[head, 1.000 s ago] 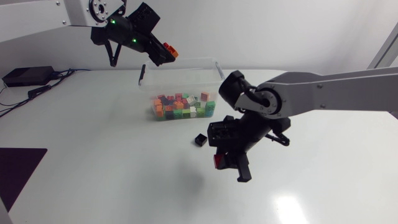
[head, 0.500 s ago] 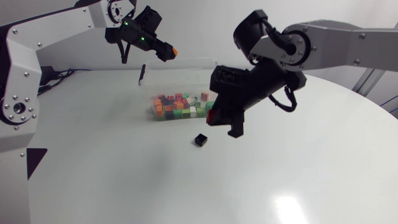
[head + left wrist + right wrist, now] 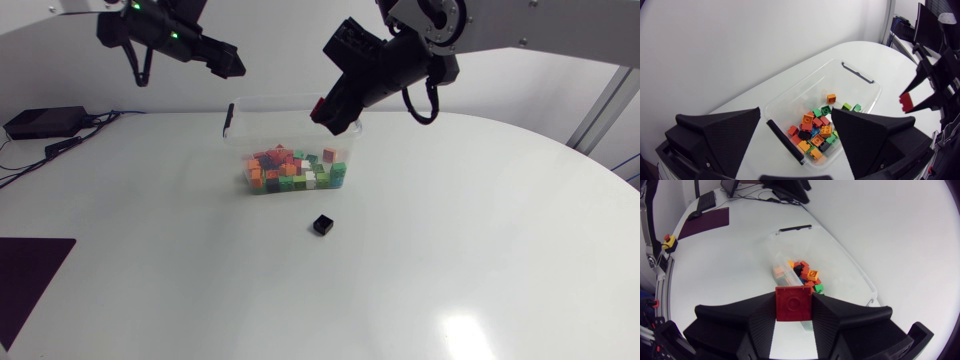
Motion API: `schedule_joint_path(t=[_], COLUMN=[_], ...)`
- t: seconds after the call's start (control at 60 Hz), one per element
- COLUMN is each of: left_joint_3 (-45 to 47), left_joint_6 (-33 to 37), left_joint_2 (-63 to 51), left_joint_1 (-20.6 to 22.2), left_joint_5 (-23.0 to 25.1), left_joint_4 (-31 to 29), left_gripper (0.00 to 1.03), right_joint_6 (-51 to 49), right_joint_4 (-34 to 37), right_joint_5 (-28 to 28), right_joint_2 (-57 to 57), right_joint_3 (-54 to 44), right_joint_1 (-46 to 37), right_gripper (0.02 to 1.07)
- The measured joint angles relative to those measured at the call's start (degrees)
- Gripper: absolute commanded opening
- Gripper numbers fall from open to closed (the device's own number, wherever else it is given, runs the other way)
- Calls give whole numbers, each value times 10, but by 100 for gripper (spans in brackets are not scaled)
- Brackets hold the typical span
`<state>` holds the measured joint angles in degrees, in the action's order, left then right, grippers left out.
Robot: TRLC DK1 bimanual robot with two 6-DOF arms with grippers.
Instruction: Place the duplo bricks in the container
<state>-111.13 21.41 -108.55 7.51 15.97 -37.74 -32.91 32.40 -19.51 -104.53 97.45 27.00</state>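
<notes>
A clear container (image 3: pixel 285 125) (image 3: pixel 802 97) (image 3: pixel 807 245) sits toward the far side of the white table (image 3: pixel 180 270). It has a black handle (image 3: pixel 228 120) (image 3: pixel 786 141) at its end. A loose heap of duplo bricks (image 3: pixel 295 170) (image 3: pixel 816 129) (image 3: pixel 804 273) lies inside, orange, red, green, blue and a few white. The heap is crowded toward the nearer side of the box, and the rest of the floor is bare.

The right claw (image 3: pixel 325 112) (image 3: pixel 792 309) hangs in the air over the container's right end. Its two fingers are closed in from both sides on a red brick (image 3: pixel 318 104) (image 3: pixel 906 101) (image 3: pixel 792 302). In the right wrist view the brick's flat face fills the gap between the fingers, and the container and its heap lie just ahead of it, lower down.

The left claw (image 3: pixel 230 68) (image 3: pixel 796 112) is raised high beyond the container's left end. Its fingers are spread wide and nothing is between them. In its own view the container lies ahead of it, below.

One black brick (image 3: pixel 322 224) lies alone on the table in front of the container, apart from both claws.
</notes>
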Motion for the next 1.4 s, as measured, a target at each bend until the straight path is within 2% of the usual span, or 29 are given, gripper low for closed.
schedule_joint_path(t=[0.233, 0.4, 0.483, 0.583, 0.667, 0.8, 0.933, 1.017, 1.267, 1.4], left_joint_3=[181, 279, 318, 356, 378, 403, 430, 449, 513, 556], left_joint_6=[-20, -24, -24, -24, -24, -24, -23, -21, 9, 23], left_joint_2=[153, 223, 252, 286, 308, 332, 358, 375, 428, 450], left_joint_1=[-4, -5, -7, -10, -12, -24, -37, -44, -56, -63], left_joint_5=[0, 0, 0, 0, -1, -1, -2, -2, 0, 2], left_joint_4=[81, 107, 118, 129, 132, 133, 133, 133, 137, 158], left_gripper=[99, 99, 99, 99, 99, 99, 99, 99, 99, 99], right_joint_6=[61, 96, 107, 122, 130, 150, 171, 181, 184, 186], right_joint_4=[-58, -84, -86, -87, -87, -86, -87, -88, -90, -80], right_joint_5=[0, 10, 18, 31, 56, 96, 130, 149, 151, 146], right_joint_2=[-73, -128, -155, -193, -221, -235, -223, -182, -2, 36], right_joint_3=[64, 112, 142, 189, 221, 231, 222, 168, -28, -91], right_joint_1=[-2, -1, 0, 3, 8, 15, 14, 13, 15, 30], right_gripper=[28, 32, 46, 79, 92, 97, 97, 97, 96, 96])
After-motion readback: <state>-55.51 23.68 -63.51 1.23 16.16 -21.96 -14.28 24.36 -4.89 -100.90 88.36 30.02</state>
